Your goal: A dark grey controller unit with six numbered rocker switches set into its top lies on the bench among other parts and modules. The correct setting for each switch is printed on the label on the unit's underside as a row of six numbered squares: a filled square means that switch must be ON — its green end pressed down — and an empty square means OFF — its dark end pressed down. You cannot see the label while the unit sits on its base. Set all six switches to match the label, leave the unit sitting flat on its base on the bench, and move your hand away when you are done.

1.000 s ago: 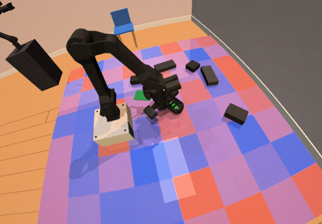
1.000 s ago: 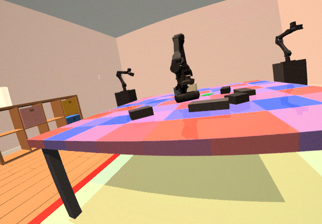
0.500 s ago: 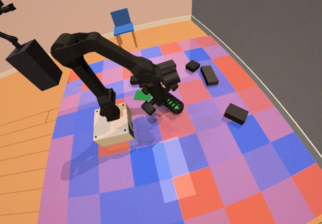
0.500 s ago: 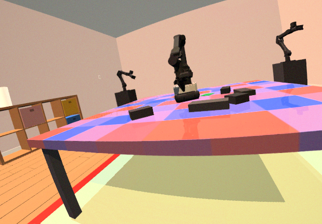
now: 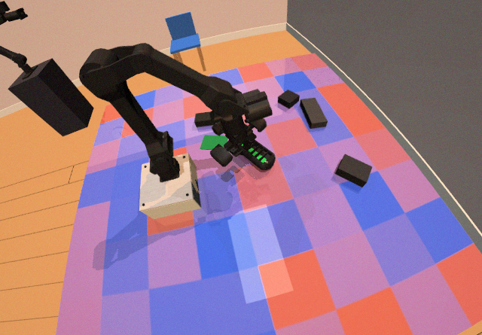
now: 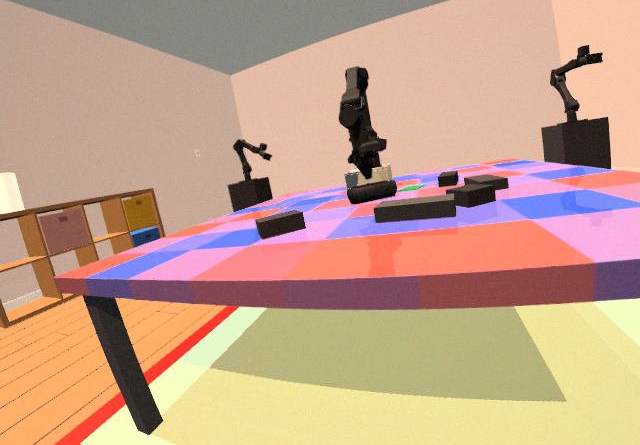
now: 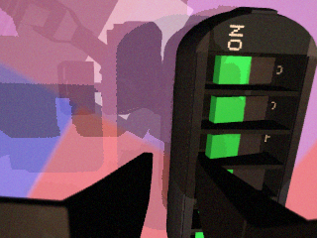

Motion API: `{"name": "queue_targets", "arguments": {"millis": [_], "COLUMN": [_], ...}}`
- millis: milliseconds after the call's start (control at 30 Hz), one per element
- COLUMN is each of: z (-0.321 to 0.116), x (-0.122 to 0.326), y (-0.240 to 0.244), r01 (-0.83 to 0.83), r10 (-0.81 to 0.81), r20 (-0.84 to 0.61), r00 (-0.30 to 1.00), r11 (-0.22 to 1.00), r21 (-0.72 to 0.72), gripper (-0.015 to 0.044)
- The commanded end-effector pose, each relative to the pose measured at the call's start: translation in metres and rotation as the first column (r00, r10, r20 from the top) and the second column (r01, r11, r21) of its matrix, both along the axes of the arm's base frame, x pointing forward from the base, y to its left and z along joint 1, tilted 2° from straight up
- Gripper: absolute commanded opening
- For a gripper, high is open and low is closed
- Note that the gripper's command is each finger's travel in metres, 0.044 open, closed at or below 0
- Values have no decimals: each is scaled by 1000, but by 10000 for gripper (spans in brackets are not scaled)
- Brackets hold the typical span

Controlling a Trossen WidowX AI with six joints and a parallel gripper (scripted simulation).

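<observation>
The dark grey controller unit (image 5: 267,163) (image 6: 382,192) (image 7: 267,35) has rounded ends and appears to sit on its base beneath my gripper. In the wrist view, ON is printed at its far end. Three rocker switches (image 7: 233,69) (image 7: 227,109) (image 7: 223,146) show green parts toward the left; their exact tilt is hard to tell. Farther down, only slivers of green show past my finger. My gripper (image 7: 173,164) is partly open and holds nothing. Its left finger is beside the unit's left wall and its right finger reaches over the switch row. The underside label is hidden.
A green card (image 5: 212,141) (image 6: 413,187) lies beside the unit, toward the robot's base (image 5: 167,195). Several dark blocks lie around, among them a small one (image 5: 288,98), a long one (image 5: 313,112) and a wide one (image 5: 353,170) (image 6: 281,224).
</observation>
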State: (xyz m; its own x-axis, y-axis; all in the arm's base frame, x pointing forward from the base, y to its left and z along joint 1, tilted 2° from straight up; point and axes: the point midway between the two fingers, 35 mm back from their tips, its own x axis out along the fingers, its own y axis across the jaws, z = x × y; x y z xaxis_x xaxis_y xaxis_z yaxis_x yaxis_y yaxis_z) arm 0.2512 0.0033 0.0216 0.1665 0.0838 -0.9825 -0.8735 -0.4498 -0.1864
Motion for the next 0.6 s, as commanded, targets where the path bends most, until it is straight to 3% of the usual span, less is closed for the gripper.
{"name": "queue_targets", "arguments": {"millis": [0,333,567], "z": [11,31,22], "x": [10,16,18], "y": [20,62,62], "r01": [-2,-7,-7], "r10": [2,-2,-2], "r20": [-37,-115,-115], "r00": [999,993,993], "r11": [1000,997,997], "r21": [-19,-78,-78], "gripper": [184,440,440]}}
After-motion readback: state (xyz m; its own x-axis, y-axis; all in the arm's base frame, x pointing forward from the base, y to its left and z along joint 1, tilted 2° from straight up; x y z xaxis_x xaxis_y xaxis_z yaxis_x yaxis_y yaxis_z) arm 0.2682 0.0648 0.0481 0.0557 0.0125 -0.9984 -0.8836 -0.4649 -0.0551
